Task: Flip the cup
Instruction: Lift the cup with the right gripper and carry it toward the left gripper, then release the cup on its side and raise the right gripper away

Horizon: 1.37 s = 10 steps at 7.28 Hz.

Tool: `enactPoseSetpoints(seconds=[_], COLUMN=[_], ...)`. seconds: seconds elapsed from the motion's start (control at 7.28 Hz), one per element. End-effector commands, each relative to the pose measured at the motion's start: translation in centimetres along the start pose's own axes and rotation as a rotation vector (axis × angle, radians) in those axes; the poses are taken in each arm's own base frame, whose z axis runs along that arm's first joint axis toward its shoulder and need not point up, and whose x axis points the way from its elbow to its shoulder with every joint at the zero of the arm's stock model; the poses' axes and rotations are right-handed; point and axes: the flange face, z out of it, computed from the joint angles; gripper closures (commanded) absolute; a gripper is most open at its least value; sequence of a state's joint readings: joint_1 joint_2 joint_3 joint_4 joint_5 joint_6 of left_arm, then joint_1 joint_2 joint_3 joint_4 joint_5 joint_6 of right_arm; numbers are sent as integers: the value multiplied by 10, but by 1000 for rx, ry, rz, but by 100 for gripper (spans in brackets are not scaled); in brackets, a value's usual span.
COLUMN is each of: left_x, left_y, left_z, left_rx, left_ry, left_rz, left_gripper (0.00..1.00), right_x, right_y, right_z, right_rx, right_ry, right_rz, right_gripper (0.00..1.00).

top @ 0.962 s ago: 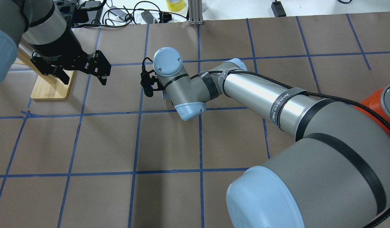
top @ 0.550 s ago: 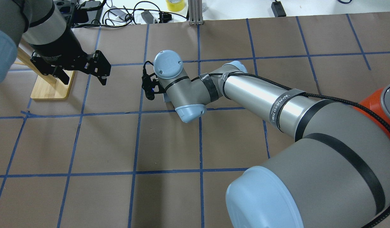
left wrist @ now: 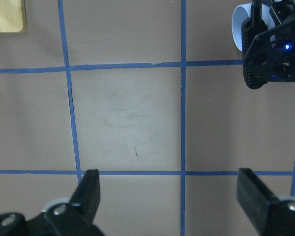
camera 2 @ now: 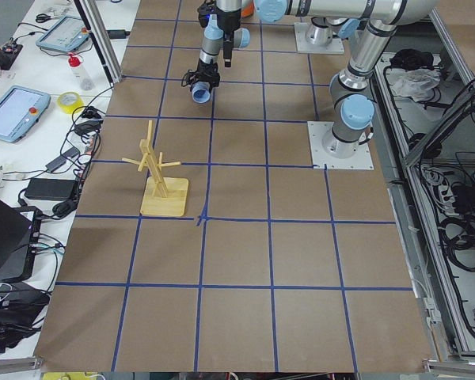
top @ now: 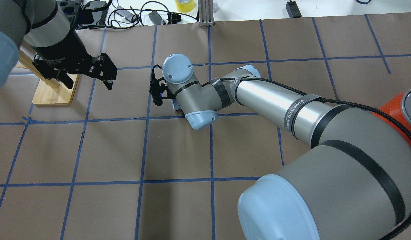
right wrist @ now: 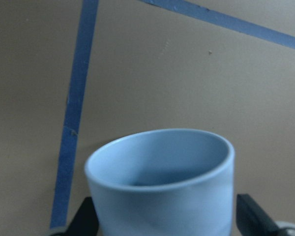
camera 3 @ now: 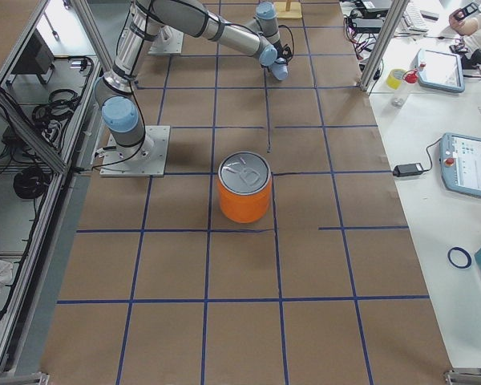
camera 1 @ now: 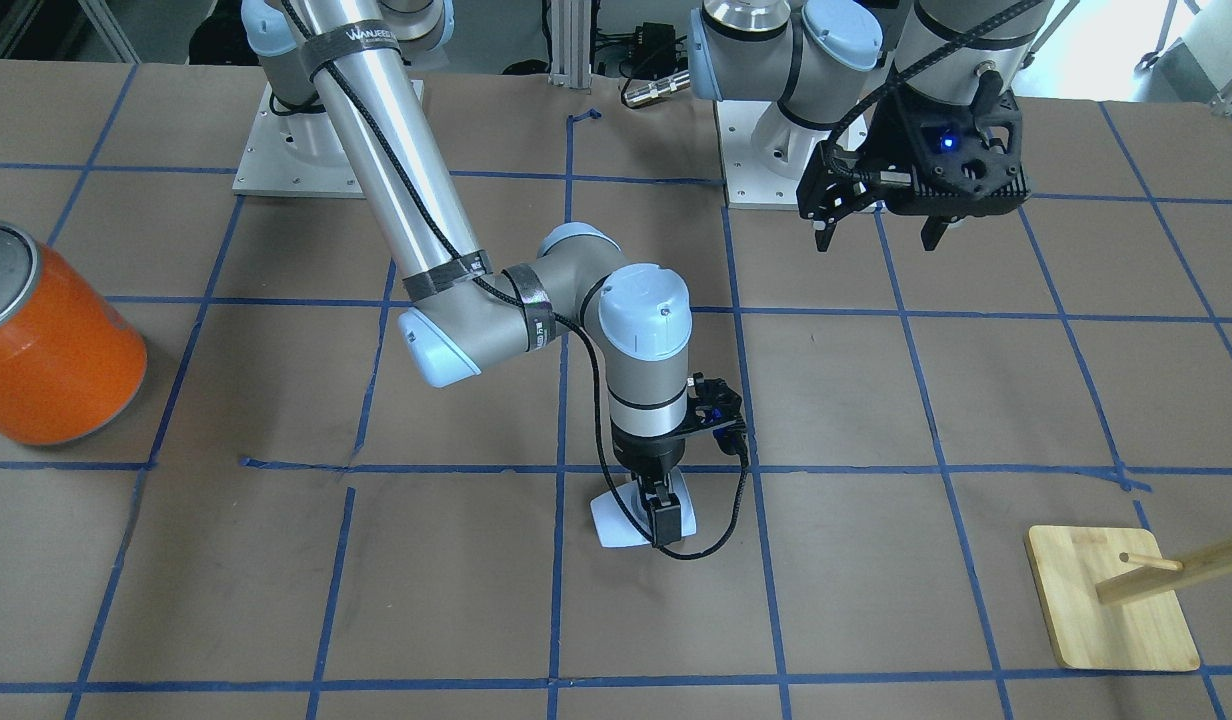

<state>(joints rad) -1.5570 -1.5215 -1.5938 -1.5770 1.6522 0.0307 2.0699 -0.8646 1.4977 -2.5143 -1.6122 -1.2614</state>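
The pale blue cup (right wrist: 160, 182) fills the lower middle, its open mouth turned up toward the camera. The right end effector (right wrist: 169, 219) flanks it, one dark finger (right wrist: 255, 216) against each side of its wall. Behind it lies the brown tabletop (right wrist: 187, 73), crossed by two blue tape lines (right wrist: 73, 118).

Front-facing view: one cup (camera 1: 608, 522) at 6 o'clock, one orange can (camera 1: 51, 345) at 9, one wooden peg stand (camera 1: 1111, 600) at 4. Two grippers: left gripper (camera 1: 876, 240), right gripper (camera 1: 666, 520). Probably one tape roll (top: 184, 5).
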Motion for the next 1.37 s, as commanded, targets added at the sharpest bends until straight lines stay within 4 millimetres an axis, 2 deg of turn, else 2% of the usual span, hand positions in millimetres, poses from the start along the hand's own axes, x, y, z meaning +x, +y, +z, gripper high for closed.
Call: enactPoseSetpoints(seconds=[0.0, 0.14, 0.41, 0.55, 0.69, 0.82, 0.96, 1.1, 1.24], left_x=[0, 0, 0, 0, 0, -1, -1, 5, 8], left_y=[0, 0, 0, 0, -2, -9, -22, -35, -47], left_z=[0, 0, 0, 1, 1, -2, 3, 28, 50], left_rx=[0, 0, 0, -2, 4, 56, 114, 90, 83], left_ry=[0, 0, 0, 0, 1, 1, 8, 60, 75], left_rz=[0, 0, 0, 0, 3, -4, -13, -18, -26], left_gripper=[0, 0, 0, 0, 0, 0, 0, 0, 0], right_x=[16, 25, 51, 60, 63, 59, 51, 40, 31], right_y=[14, 27, 103, 165, 233, 290, 315, 317, 308], right_z=[-27, -62, -128, -141, -152, -172, -204, -231, -263], right_rx=[-8, -17, -58, -103, -147, -158, -192, -232, -248], right_ry=[-12, -14, -41, -91, -167, -228, -222, -217, -180], right_rz=[38, 72, 310, 476, 711, 988, 1216, 1410, 1587], right_gripper=[1, 1, 1, 1, 1, 0, 0, 0, 0])
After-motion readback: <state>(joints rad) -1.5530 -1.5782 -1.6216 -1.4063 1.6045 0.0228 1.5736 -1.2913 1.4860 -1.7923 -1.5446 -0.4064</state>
